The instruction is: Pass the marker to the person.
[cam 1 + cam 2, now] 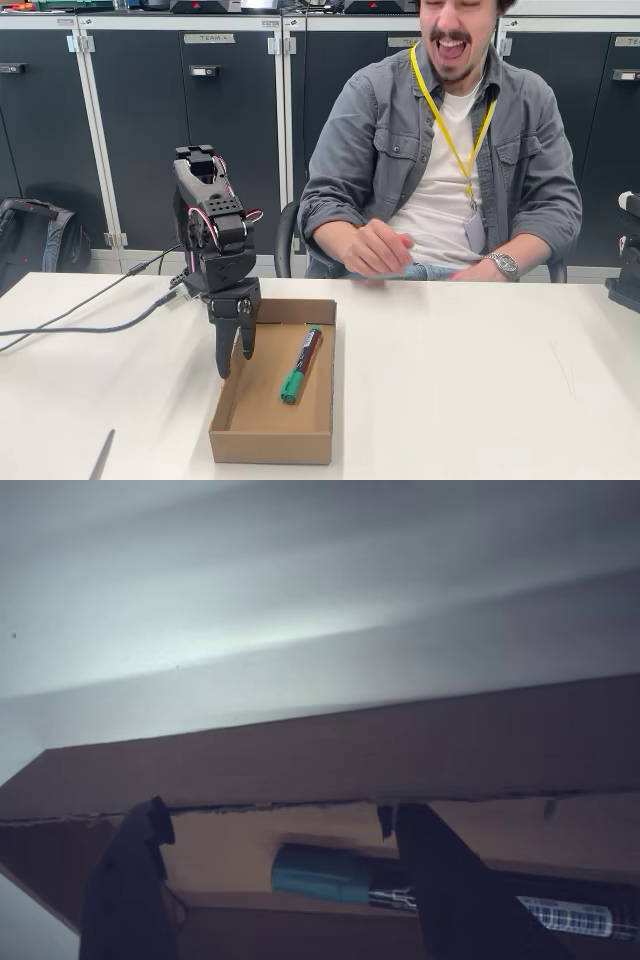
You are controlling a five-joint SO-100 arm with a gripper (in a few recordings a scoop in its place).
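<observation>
Status: handover not begun; nothing is gripped yet. The marker (301, 365) lies flat on the floor of the shallow cardboard box (270, 440), along the box's right wall in the fixed view, green cap toward the near edge of the table (480, 390) and dark body running back toward the far wall. My gripper (236, 352) hangs with its tips at the rim of the box's left wall, beside the marker and apart from it. My fingers stand apart and hold nothing; in the wrist view the gripper (285, 880) frames the marker (325, 873), its green cap lying in the gap between the two dark fingers (125, 900), with the labelled body running off behind the right one. I cannot tell from either view how far above the box floor my tips are. The person (450, 180) sits behind the far edge of the table, to the right of the box, hands (375, 248) resting at that edge and not held out. Judgement: the approach is nearly done. Left to do: shift over the marker, close on it, lift it clear of the box walls, carry it toward the far right edge, and release into a hand.
</observation>
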